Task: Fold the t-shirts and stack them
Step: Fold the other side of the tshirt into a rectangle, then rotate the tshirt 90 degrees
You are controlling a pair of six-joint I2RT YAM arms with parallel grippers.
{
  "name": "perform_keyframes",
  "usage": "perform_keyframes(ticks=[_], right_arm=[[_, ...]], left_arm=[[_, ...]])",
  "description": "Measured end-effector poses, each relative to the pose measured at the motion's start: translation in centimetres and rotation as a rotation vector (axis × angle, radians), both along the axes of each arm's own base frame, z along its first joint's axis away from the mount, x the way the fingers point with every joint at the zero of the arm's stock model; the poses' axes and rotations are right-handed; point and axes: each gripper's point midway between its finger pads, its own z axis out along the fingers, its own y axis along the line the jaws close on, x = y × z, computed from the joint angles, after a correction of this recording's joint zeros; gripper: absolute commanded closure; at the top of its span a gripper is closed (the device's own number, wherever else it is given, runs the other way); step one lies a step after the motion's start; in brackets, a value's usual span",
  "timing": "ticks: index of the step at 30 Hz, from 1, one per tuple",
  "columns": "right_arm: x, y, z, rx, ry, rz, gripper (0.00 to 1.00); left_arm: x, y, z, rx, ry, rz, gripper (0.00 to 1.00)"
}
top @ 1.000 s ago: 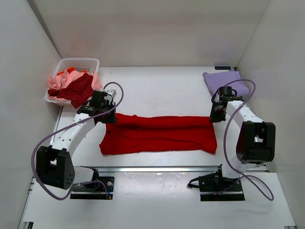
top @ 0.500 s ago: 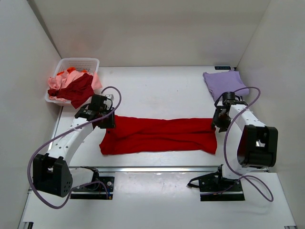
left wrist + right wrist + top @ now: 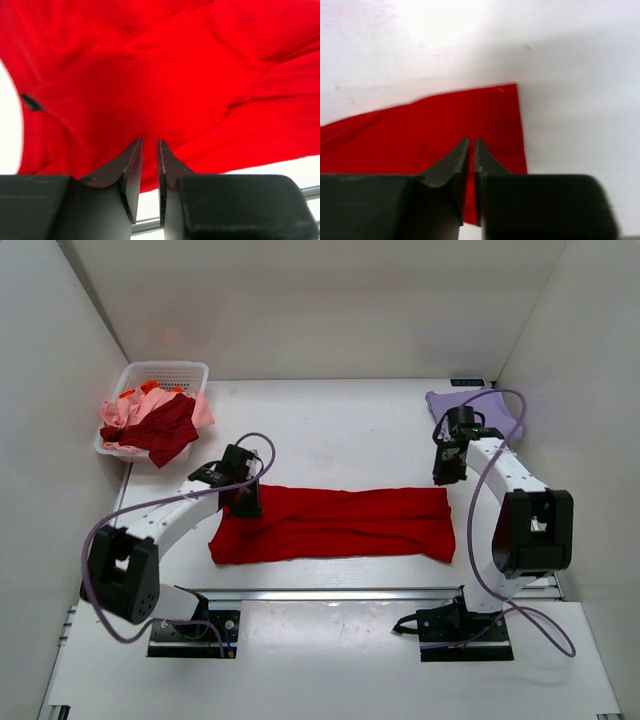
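From above I see the red t-shirt (image 3: 335, 523) lying as a long band on the table (image 3: 330, 430). The left gripper (image 3: 247, 508) is over its left end and the right gripper (image 3: 443, 475) by its far right corner, near the lavender t-shirt (image 3: 495, 405). On the left wrist camera the jaws are slightly parted over red cloth, pinching nothing. On the right wrist camera they are almost pressed together, empty, above the shirt's corner.

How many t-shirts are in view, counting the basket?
5: a bright red t-shirt folded lengthwise mid-table, a lavender t-shirt folded far right, and pink, orange and dark red ones in the basket; more may be hidden beneath.
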Motion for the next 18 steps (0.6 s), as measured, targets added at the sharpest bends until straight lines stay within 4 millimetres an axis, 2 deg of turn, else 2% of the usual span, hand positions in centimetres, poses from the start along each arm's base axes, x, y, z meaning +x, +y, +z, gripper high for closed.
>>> perform_keyframes(ticks=[1, 4, 10, 13, 18], right_arm=[[0.4, 0.4, -0.3, 0.0, 0.001, 0.016, 1.0], [0.6, 1.6, -2.1, 0.017, 0.043, 0.055, 1.0], [-1.3, 2.5, -6.0, 0.076, 0.146, 0.014, 1.0], [-2.7, 2.9, -7.2, 0.107, 0.189, -0.043, 1.0], [-3.4, 3.4, -7.2, 0.128, 0.176, -0.145, 1.0]], left_arm=[[-0.3, -0.2, -1.0, 0.006, 0.028, 0.007, 0.74], [-0.7, -0.1, -3.3, 0.036, 0.093, 0.038, 0.75], [0.6, -0.6, -6.1, 0.104, 0.158, 0.083, 0.82], [3.8, -2.1, -6.0, 0.122, 0.151, 0.086, 0.85], [11.5, -5.0, -5.8, 0.119, 0.098, 0.1, 0.88]])
